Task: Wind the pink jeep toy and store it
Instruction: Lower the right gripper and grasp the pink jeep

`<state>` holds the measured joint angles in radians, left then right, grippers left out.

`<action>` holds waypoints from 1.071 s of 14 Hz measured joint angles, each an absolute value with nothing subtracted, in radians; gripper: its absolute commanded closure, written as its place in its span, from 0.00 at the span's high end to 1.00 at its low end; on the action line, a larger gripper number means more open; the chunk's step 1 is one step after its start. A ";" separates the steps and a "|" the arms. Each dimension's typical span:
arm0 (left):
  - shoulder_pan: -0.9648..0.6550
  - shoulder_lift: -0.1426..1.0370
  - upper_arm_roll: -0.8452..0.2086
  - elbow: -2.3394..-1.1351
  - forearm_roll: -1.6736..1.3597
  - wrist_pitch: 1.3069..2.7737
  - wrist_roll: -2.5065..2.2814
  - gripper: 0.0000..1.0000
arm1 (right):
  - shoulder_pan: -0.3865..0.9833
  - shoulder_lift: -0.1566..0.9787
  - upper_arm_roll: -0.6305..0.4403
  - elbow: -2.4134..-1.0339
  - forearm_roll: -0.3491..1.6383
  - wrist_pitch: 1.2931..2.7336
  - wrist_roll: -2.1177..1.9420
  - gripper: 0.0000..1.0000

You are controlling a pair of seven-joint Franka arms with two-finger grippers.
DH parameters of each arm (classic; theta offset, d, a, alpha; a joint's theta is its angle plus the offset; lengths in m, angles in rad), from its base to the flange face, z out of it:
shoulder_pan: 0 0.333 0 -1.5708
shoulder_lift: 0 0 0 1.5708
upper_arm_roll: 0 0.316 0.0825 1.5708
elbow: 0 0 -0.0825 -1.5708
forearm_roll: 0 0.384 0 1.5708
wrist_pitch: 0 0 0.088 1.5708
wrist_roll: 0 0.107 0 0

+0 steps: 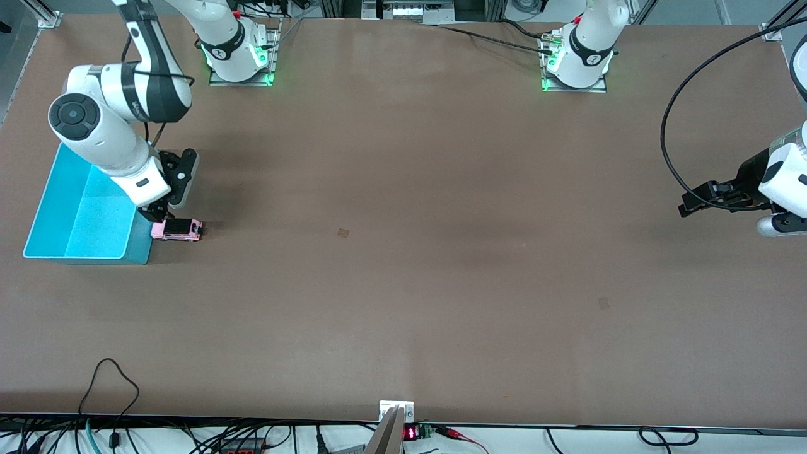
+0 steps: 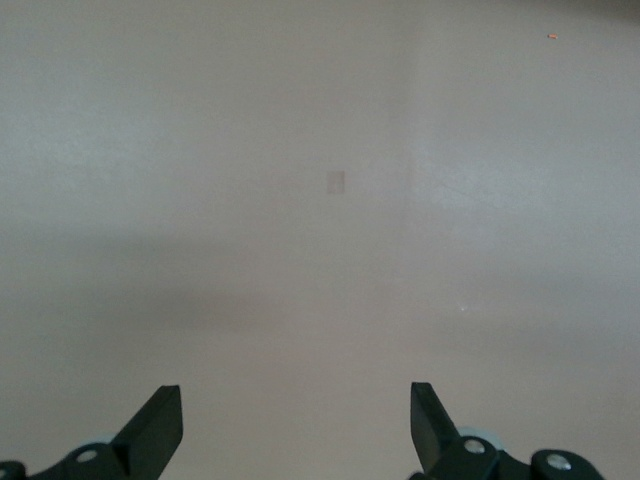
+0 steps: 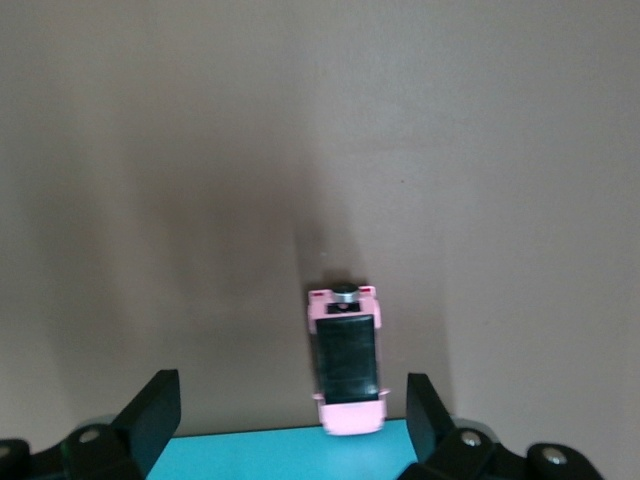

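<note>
The bin [image 1: 82,214], a cyan open tray, sits near the table [image 1: 403,284] edge at the right arm's end, and what shows of its floor looks bare, though the arm covers one corner, so I cannot vouch for that part. The jeep [image 1: 178,229] rests on its wheels on the table just beside the bin's wall, on the side toward the table's middle; whether it touches the wall is hard to tell. In the right wrist view the jeep [image 3: 346,372] lies lengthwise between the fingers, one end at the bin's rim [image 3: 260,455].

The right gripper [image 1: 161,214] hangs high over the jeep with its jaws spread wide and nothing in them. The step in hand looks like the grasp that comes before winding. To do it well, I would centre the jaws on the jeep's flat sides at mid-body, clear of the wheels so they can roll, and keep the nearer finger from snagging the bin wall. A light, square pinch suits so small a toy; a skewed one would twist it out.

The left gripper [image 1: 709,200] waits over bare table near the edge at the left arm's end, its fingers [image 2: 158,425] apart and empty.
</note>
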<state>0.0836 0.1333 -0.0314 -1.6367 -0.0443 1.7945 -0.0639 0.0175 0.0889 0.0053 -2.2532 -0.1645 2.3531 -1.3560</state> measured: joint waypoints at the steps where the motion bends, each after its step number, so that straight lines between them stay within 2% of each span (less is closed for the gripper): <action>1: 0.084 0.133 -0.031 -1.639 -0.044 1.799 -0.061 1.00 | -0.007 0.118 0.008 -2.255 -0.165 2.398 -1.407 1.00; 5: 0.083 0.128 -0.028 -1.625 -0.044 1.806 -0.050 1.00 | -0.057 0.227 0.010 -2.255 -0.165 2.531 -1.481 1.00; 15: 0.082 0.104 -0.021 -1.597 -0.044 1.707 -0.042 1.00 | -0.082 0.353 0.016 -2.255 -0.165 2.690 -1.490 1.00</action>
